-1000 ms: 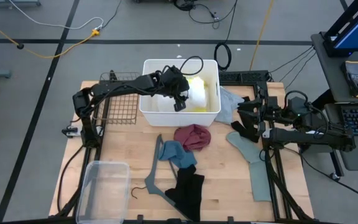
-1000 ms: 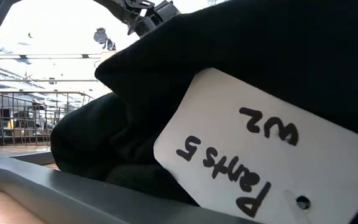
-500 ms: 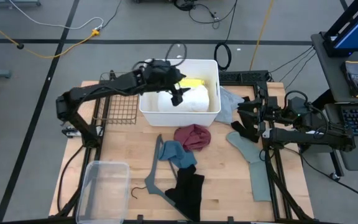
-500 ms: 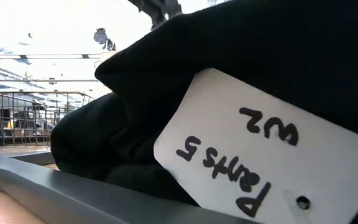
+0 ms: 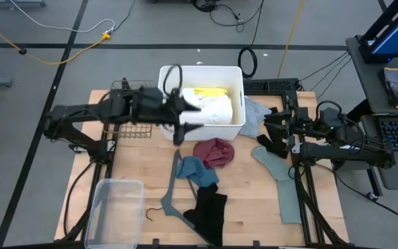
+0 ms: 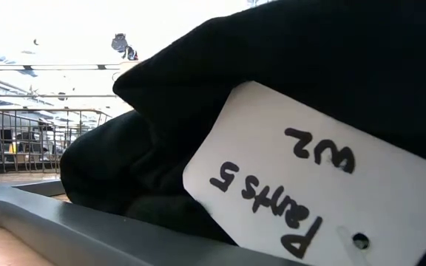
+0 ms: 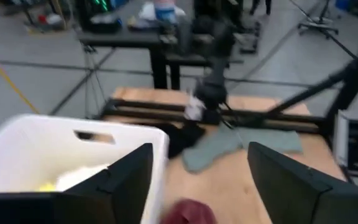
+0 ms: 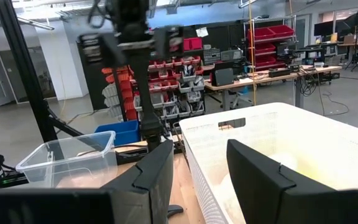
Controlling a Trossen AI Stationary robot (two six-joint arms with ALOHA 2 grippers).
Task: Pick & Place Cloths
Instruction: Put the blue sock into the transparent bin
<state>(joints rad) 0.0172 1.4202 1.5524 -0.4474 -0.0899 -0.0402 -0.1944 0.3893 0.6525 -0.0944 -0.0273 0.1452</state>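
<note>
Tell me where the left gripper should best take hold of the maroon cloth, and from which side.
The maroon cloth lies bunched in a rounded heap on the table, just in front of the white bin. Probably best to come straight down from above and pinch its raised, crumpled middle, where folds stand up. The open left gripper is still high above the table.

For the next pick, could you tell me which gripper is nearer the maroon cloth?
Left. The left gripper hovers high up, over the white bin front. The right gripper waits farther off, beyond the bin's corner.
</note>
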